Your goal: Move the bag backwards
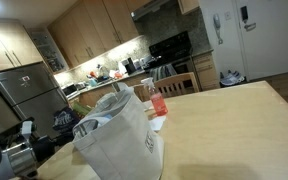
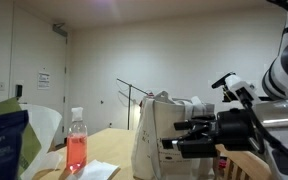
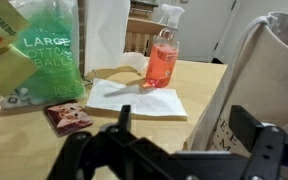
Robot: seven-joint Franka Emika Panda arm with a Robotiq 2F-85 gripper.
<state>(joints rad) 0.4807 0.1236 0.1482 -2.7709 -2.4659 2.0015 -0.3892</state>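
Note:
The bag point(image 1: 116, 135) is a large off-white fabric tote standing on the wooden table point(image 1: 234, 120). It also shows in an exterior view point(image 2: 154, 135) and at the right of the wrist view point(image 3: 269, 80). My gripper point(image 3: 189, 125) is open, with its two dark fingers on either side of the bag's near edge. In an exterior view the gripper point(image 2: 174, 137) points into the bag's side. I cannot tell whether the fingers touch the fabric.
A clear bottle of red liquid point(image 3: 162, 60) stands behind a white napkin point(image 3: 134, 97). A green cotton-ball pack point(image 3: 44, 55) and a small card point(image 3: 69, 117) lie beside it. The bottle point(image 1: 157, 100) stands beside the bag. A kitchen lies beyond the table.

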